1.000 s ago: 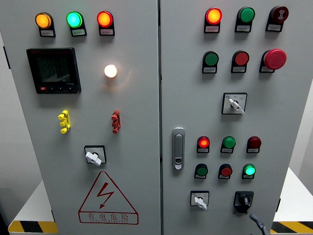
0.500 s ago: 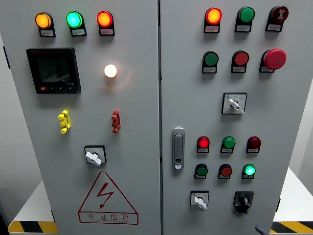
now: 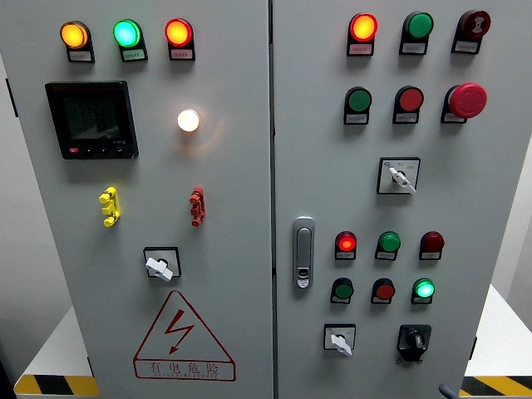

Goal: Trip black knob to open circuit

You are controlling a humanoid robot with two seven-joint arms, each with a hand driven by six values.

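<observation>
The fingers show only as a dark tip (image 3: 447,391) at the bottom edge, right of the middle, and whether they are spread or curled cannot be told. The black knob (image 3: 413,339) sits low on the right cabinet door (image 3: 499,199), up and to the left of that tip, beside a white rotary switch (image 3: 339,338) and below a lit green lamp (image 3: 425,289).

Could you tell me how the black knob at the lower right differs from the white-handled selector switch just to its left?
The black knob is dark all over, while the white-handled selector switch has a pale lever on a white square plate. The black knob's grip stands nearly upright; the selector switch's lever slants down to the right. Both sit on the right door's bottom row, at about the same height.
</observation>
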